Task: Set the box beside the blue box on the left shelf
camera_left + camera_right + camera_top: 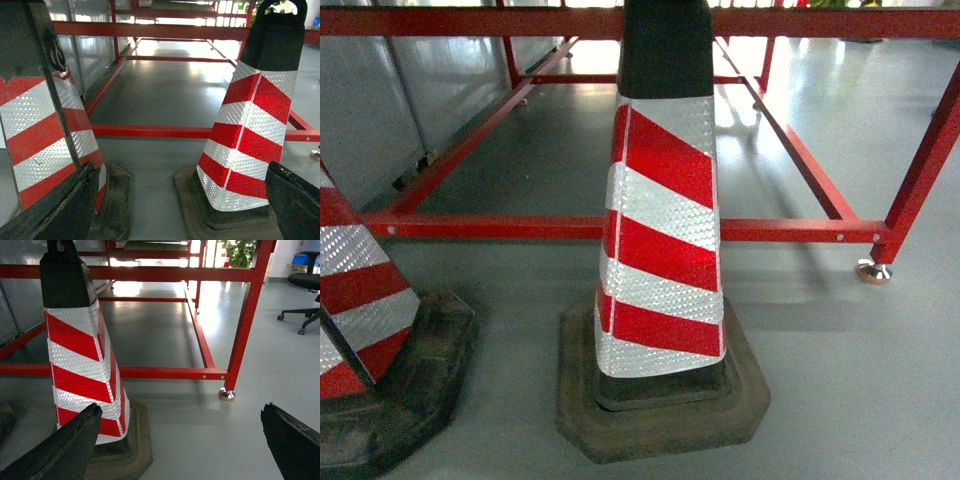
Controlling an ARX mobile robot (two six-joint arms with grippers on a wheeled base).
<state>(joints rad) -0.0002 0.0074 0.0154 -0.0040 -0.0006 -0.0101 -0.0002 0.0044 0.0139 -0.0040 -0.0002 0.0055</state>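
Observation:
The box does not show in any view; a blue box shows at the top right of the right wrist view. A red metal rack frame (790, 230) stands low over the grey floor ahead; I cannot tell if it is the left shelf. In the left wrist view my left gripper (182, 170) is open, its black fingers (60, 210) wide apart with two striped cones, the rack frame and floor beyond them. My right gripper (182, 407) is open too in the right wrist view, its fingers (295, 445) spread over bare floor. Neither gripper appears in the head view.
A red-and-white striped traffic cone (660, 220) on a dark rubber base (660, 410) stands directly ahead, close. A second cone (360, 300) stands at the left edge. The rack's foot (873, 270) rests at right. An office chair (305, 285) stands far right.

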